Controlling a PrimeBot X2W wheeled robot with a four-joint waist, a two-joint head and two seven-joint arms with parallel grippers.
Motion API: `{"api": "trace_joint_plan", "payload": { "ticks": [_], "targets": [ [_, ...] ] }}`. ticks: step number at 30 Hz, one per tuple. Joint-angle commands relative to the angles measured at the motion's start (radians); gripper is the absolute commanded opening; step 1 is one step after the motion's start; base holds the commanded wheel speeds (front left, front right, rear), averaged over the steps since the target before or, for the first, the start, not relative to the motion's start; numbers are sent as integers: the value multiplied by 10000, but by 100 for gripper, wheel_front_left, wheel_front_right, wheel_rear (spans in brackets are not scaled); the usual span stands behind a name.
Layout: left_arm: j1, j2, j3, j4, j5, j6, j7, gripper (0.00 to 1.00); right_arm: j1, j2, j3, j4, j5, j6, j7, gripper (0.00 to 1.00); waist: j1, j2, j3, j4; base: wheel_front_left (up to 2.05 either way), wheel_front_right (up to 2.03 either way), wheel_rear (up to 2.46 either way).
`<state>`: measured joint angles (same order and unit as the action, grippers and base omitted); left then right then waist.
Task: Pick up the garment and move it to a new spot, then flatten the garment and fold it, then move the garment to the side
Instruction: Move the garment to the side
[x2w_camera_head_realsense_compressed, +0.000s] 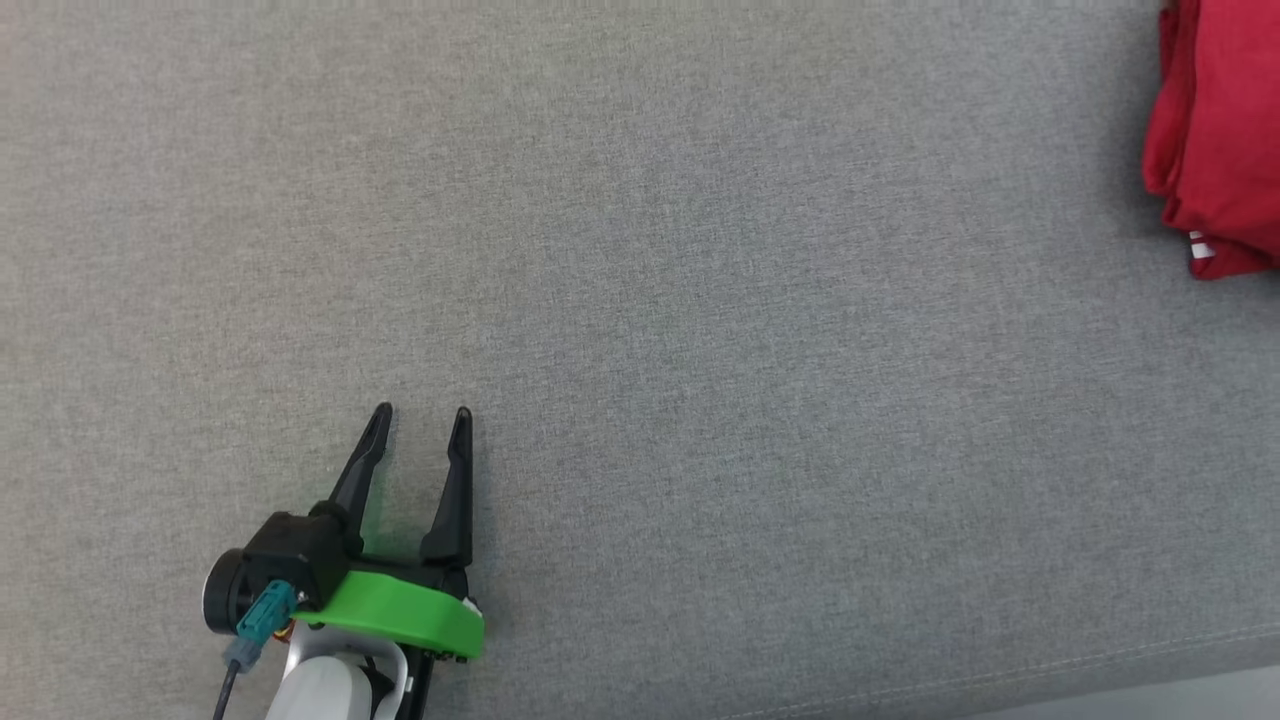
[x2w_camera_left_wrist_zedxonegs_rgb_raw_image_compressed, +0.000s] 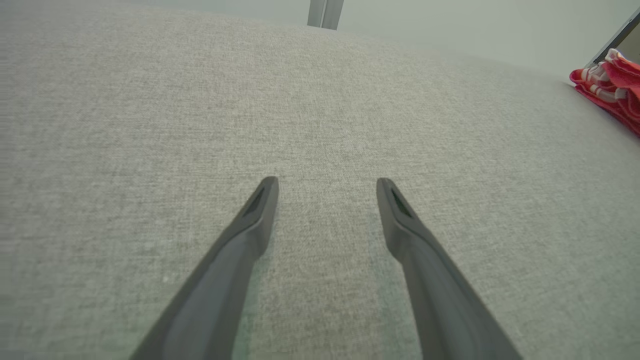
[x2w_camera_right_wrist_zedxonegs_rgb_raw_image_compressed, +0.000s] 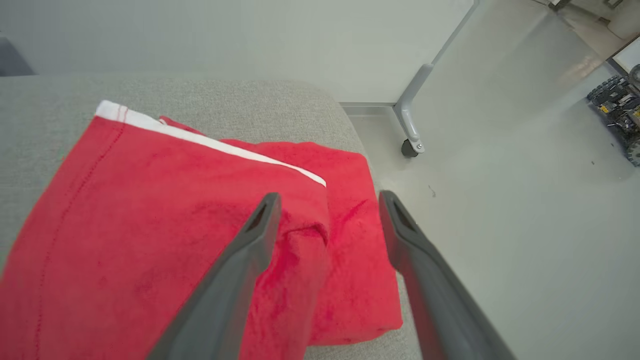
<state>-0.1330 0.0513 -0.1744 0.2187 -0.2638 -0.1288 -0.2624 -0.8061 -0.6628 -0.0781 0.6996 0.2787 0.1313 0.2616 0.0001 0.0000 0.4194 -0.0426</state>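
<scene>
The garment (x2w_camera_head_realsense_compressed: 1220, 140) is red with a white stripe and lies folded at the far right edge of the grey cushion. It also appears small at the right edge of the left wrist view, garment (x2w_camera_left_wrist_zedxonegs_rgb_raw_image_compressed: 607, 85). In the right wrist view the garment (x2w_camera_right_wrist_zedxonegs_rgb_raw_image_compressed: 165, 235) lies just below my right gripper (x2w_camera_right_wrist_zedxonegs_rgb_raw_image_compressed: 327, 200), whose fingers stand apart above the cloth with nothing between them. My left gripper (x2w_camera_head_realsense_compressed: 422, 412) is open at the lower left of the head view, over bare fabric; left gripper (x2w_camera_left_wrist_zedxonegs_rgb_raw_image_compressed: 326, 182) holds nothing.
The grey fabric surface (x2w_camera_head_realsense_compressed: 640, 300) spans the head view, with a seam near its front edge. Past the cushion's end, the right wrist view has pale floor, a wheeled stand leg (x2w_camera_right_wrist_zedxonegs_rgb_raw_image_compressed: 412, 145) and a dark machine (x2w_camera_right_wrist_zedxonegs_rgb_raw_image_compressed: 617, 97) at the far right.
</scene>
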Motion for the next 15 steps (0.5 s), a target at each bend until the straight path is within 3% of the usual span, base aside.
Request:
{"api": "trace_joint_plan", "payload": {
  "ticks": [1, 7, 15],
  "targets": [
    [110, 27, 43, -2, -101, -35, -27, 100, 170, 20, 28, -217, -107, -15, -332, 100, -1, 0, -349, -63, 0, 0, 0],
    [451, 11, 187, -207, -296, -34, -27, 100, 1220, 457, -43, -1644, -41, -15, -1901, 100, -1, 0, -1332, 124, 0, 0, 0],
    [1306, 9, 542, -462, -577, 150, -26, 100, 4545, 1591, -132, -3907, 46, -15, -3404, 100, -1, 0, -2773, 845, 0, 0, 0]
  ]
}}
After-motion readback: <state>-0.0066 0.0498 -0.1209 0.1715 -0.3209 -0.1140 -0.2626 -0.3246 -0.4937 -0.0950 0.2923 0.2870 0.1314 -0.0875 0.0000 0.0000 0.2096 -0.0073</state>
